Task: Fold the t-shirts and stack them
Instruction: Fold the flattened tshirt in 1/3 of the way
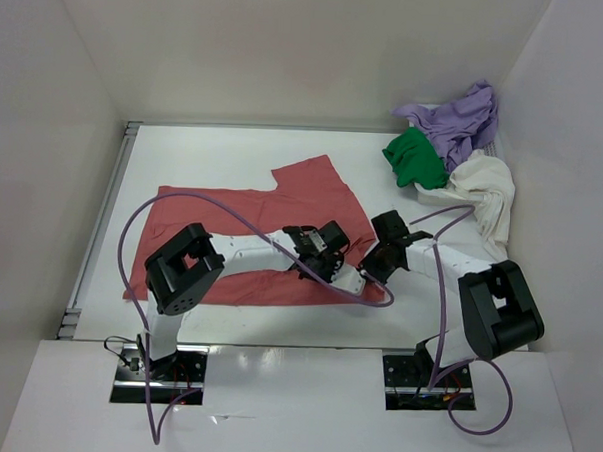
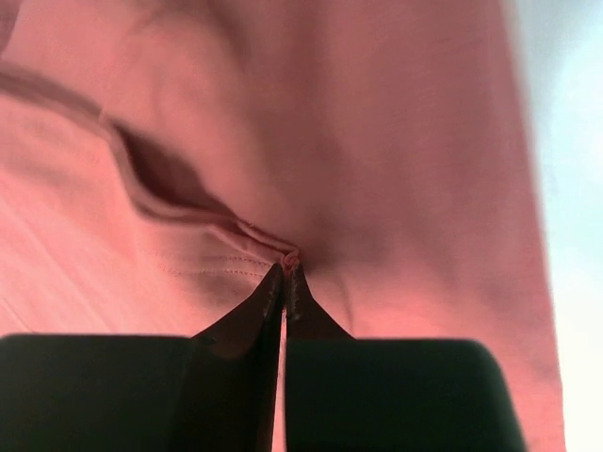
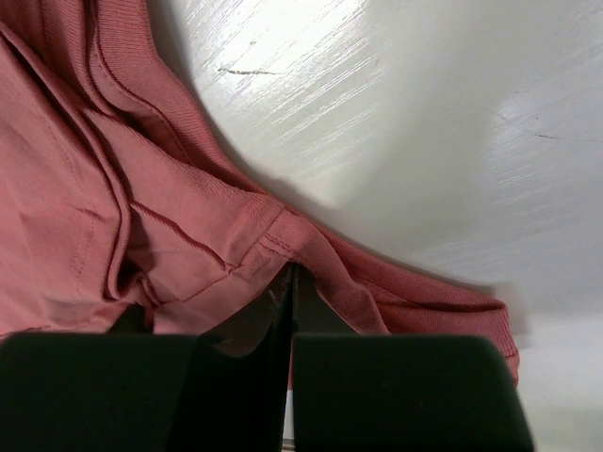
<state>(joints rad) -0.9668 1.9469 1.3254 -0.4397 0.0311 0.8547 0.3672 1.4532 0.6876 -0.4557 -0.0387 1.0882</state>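
Note:
The salmon-red t-shirt lies spread on the white table. My left gripper is shut on a fold of it near its right front part; in the left wrist view the fingertips pinch a small bunch of red cloth. My right gripper is shut on the shirt's right edge; in the right wrist view its tips clamp a hemmed fold of the shirt. The lavender-purple shirt, bright green shirt and cream-white shirt lie heaped at the back right.
White walls close in the table on the left, back and right. A metal rail runs along the table's left edge. Purple cables loop over the red shirt and beside the right arm. Bare table shows past the shirt's edge.

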